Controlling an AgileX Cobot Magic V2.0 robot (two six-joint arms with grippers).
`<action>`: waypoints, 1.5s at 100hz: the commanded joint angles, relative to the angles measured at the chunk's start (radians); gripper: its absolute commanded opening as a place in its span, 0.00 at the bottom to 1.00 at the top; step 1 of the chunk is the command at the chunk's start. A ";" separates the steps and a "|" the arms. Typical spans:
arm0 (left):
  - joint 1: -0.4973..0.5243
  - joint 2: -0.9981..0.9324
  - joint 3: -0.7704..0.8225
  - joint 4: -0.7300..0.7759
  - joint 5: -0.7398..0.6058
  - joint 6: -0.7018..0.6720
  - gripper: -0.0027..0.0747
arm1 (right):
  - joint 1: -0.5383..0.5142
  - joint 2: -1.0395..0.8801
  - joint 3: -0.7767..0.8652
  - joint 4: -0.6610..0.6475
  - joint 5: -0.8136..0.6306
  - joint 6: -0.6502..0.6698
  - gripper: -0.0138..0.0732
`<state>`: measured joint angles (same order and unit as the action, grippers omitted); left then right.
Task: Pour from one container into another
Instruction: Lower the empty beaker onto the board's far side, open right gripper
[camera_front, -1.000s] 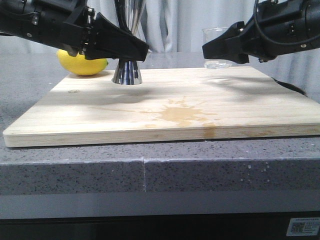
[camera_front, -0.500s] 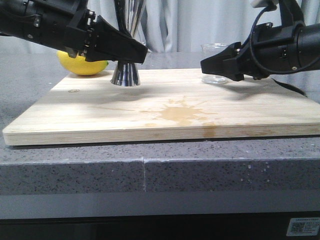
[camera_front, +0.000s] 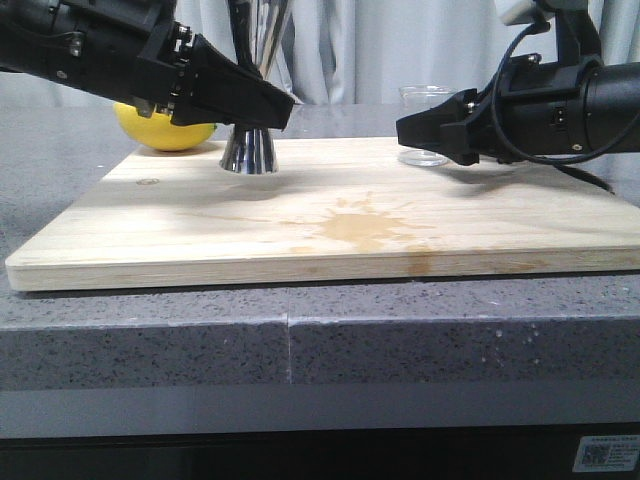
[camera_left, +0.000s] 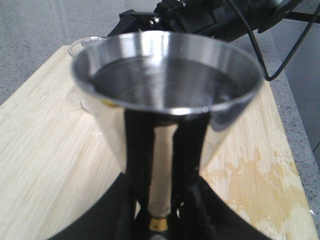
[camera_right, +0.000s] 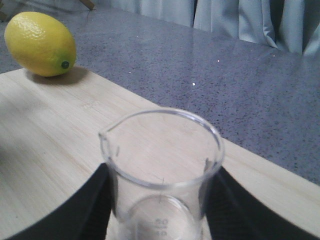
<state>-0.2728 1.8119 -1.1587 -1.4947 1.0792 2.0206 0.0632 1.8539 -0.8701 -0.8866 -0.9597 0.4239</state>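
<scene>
The steel jigger (camera_front: 252, 148) is held slightly tilted above the wooden board (camera_front: 200, 230), its gold band (camera_left: 160, 223) at the waist. My left gripper (camera_front: 280, 105) is shut on that waist, a finger on each side. The jigger's upper cup (camera_left: 167, 95) fills the left wrist view; its inside is dark and glossy. The clear glass beaker (camera_right: 162, 170) is upright and looks empty. My right gripper (camera_right: 162, 205) is shut on it, pads against both walls. In the front view the beaker (camera_front: 424, 125) sits low at the board's far right, on or just above the wood.
A yellow lemon (camera_front: 165, 130) lies on the grey counter just behind the board's left far corner, also seen as the lemon (camera_right: 40, 44) from the right wrist. A yellowish spill stain (camera_front: 360, 225) marks the board's middle. Curtains hang behind the counter.
My right gripper has come down and slightly left with the beaker, from a little above the board to its surface level. The left gripper and jigger have barely moved.
</scene>
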 joint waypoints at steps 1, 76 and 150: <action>0.004 -0.056 -0.028 -0.076 0.046 0.000 0.08 | -0.007 -0.022 -0.017 0.005 -0.004 -0.006 0.30; 0.021 -0.056 -0.028 -0.076 0.045 0.000 0.08 | -0.007 -0.026 -0.016 0.016 0.057 -0.004 0.71; 0.024 -0.056 -0.028 -0.076 0.050 0.001 0.08 | -0.007 -0.307 0.125 0.019 0.229 0.042 0.71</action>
<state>-0.2532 1.8119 -1.1587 -1.4947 1.0728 2.0213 0.0632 1.6309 -0.7400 -0.8871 -0.6997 0.4598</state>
